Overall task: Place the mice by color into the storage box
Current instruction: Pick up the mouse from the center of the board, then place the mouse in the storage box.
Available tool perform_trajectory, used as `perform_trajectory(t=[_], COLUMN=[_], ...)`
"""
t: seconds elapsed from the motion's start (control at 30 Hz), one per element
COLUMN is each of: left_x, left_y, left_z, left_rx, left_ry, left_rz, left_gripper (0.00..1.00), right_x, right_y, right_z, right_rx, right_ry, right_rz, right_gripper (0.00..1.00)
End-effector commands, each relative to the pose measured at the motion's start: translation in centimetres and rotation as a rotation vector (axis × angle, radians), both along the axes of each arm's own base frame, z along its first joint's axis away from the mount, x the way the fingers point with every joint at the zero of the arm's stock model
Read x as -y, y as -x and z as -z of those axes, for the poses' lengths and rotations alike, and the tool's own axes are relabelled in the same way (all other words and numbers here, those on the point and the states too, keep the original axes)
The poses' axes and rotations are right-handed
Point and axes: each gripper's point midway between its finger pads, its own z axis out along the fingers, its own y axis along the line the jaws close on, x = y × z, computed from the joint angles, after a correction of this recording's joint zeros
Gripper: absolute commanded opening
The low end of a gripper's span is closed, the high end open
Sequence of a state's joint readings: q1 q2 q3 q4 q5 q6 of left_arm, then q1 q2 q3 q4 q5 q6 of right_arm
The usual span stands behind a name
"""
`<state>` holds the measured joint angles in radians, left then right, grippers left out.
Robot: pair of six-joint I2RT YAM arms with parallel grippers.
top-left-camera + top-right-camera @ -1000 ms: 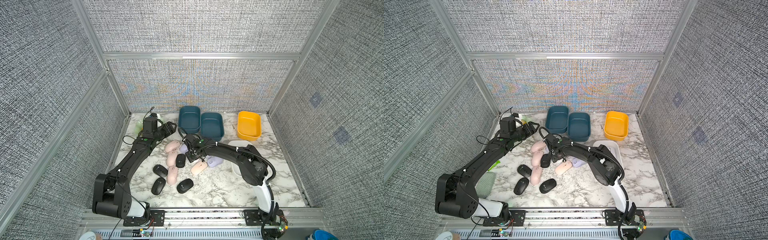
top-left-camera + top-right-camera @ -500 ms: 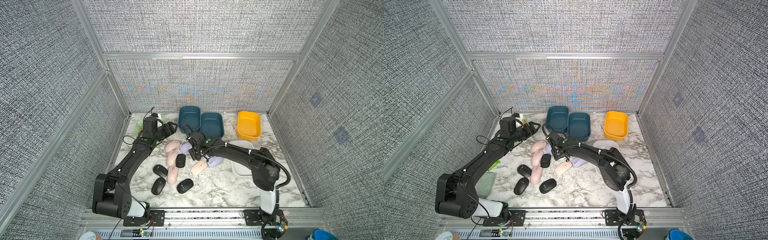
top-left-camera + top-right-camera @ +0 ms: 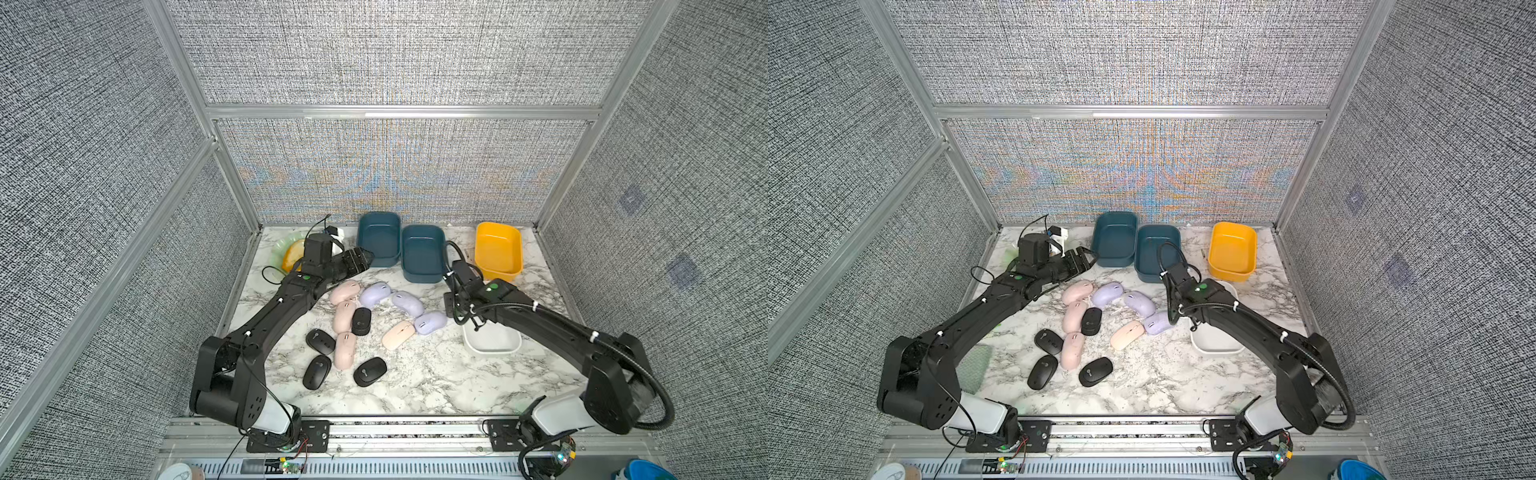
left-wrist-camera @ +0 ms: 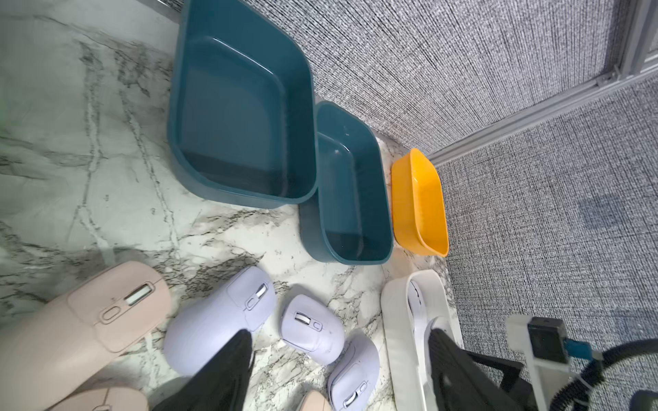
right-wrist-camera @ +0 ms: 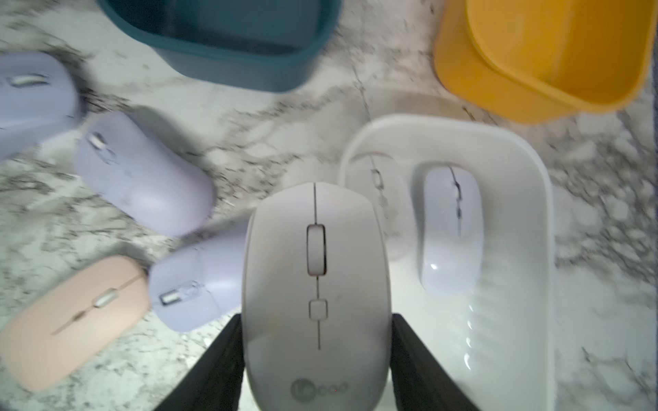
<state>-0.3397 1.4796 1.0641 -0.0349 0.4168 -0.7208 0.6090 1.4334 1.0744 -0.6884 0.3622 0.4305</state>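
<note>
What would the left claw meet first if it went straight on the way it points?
The left claw would probably meet the dark blue box beside it first; its height is unclear.

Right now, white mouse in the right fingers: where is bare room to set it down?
Free: the white tray's near end, in front of its two white mice; the marble strip between the black mice and the front rail; a narrower gap between the tray and the nearest pink mouse. Crowded: the pink, lilac and black cluster mid-table.
</note>
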Motion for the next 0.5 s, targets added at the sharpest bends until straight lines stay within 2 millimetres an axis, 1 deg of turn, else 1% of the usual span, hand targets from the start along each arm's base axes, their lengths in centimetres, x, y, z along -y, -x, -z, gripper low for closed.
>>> perform_trajectory(t=[0.0,0.1,0.13,0.2,0.3,0.47], left_x=[0.8,1.2,1.2,1.3,1.3,1.5], left_y=[0.4,0.6,0.6,0.6,0.6,0.7], left_z=[-0.2,-0.2,-0.2,-0.1,0.0,0.0], left_rx=[0.015,0.020,0.019,0.019,0.017,0.018], left_ry=[-0.013,-0.019,-0.020,-0.021,-0.028,-0.029], left_rz=[0.038,0.049,0.050,0.053,0.050,0.056], left_gripper=[0.79,0.79,0.79,0.79,0.79,0.79], right_x=[3.4,5.4,6.1,6.8,6.8,5.9], right_y=[1.9,3.0,3.5,4.0,4.3,4.5], right_z=[1.2,2.3,3.0,4.0,5.3,7.3], right_rx=[-0.045,-0.062,-0.074,-0.088,-0.122,-0.179], right_ry=[0.031,0.044,0.050,0.049,0.047,0.032], right_rz=[0.105,0.163,0.182,0.204,0.200,0.160], right_gripper=[0.60,0.60,0.60,0.60,0.60,0.60])
